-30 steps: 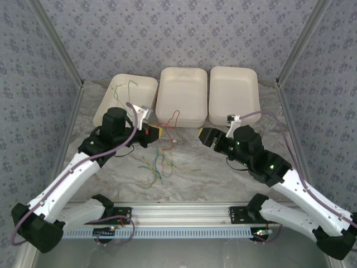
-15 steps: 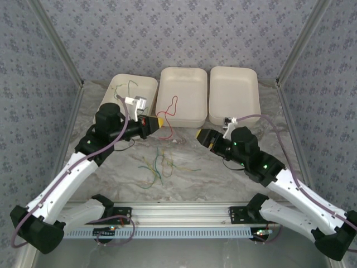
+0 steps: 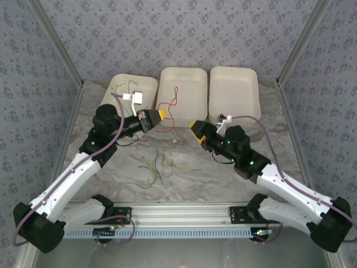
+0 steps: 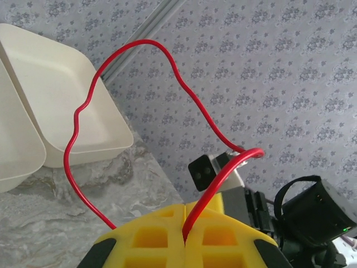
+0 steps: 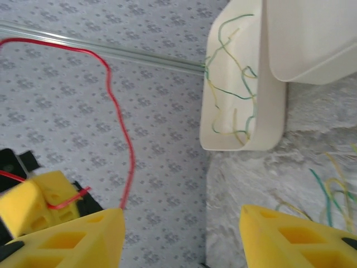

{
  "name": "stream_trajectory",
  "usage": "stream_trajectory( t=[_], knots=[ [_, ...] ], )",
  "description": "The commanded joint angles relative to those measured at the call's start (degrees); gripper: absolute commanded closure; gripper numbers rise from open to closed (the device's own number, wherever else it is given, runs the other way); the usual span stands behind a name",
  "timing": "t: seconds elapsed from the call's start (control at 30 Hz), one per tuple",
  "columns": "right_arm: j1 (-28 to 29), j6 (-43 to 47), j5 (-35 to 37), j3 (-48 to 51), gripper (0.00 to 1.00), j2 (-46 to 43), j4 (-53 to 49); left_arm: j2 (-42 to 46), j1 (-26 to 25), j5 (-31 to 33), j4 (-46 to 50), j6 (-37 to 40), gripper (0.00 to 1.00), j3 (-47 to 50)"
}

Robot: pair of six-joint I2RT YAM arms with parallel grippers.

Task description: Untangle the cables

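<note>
Clamped shut on the red cable (image 4: pixel 215 187) with the left gripper (image 3: pixel 162 113) — loop arching over the middle tray (image 3: pixel 188 82), just left of the right gripper (image 3: pixel 194 127), spread and empty.

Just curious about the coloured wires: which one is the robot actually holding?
The thin red wire, pinched between the yellow fingers of the left gripper and lifted; the green and yellow wires lie loose, ungripped.

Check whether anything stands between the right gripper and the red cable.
Nothing visible does. The red cable, pinched in the shut left gripper, loops through open air just ahead of the open right gripper.
</note>
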State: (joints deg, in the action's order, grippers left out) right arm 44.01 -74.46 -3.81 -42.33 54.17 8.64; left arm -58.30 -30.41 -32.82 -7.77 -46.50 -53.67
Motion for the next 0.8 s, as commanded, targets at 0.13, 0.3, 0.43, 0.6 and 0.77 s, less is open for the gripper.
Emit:
stream_trajectory(
  t=[0.13,0.3,0.43,0.6,0.77],
  knots=[
    [-1.93,6.38,-0.55,-12.70,0.41,4.01,-2.63,-0.29,-0.39,-1.33,-4.36,-1.81,1.00,0.63],
    [0.16,5.06,-2.78,-13.08,0.44,8.47,-2.34,-0.20,-0.37,-0.13,-4.31,-2.84,1.00,-0.06],
    [4.67,2.19,-0.48,-7.22,0.44,8.43,2.67,0.56,-0.44,1.93,-3.92,-2.02,1.00,0.05],
    [7.82,-1.76,0.97,-4.09,0.44,8.68,8.81,-0.14,-0.47,1.96,-5.48,-2.56,1.00,1.26],
    [7.62,-3.65,0.59,-4.24,0.45,9.04,9.02,0.27,-0.52,2.57,-6.00,-2.81,1.00,1.47]
  ],
)
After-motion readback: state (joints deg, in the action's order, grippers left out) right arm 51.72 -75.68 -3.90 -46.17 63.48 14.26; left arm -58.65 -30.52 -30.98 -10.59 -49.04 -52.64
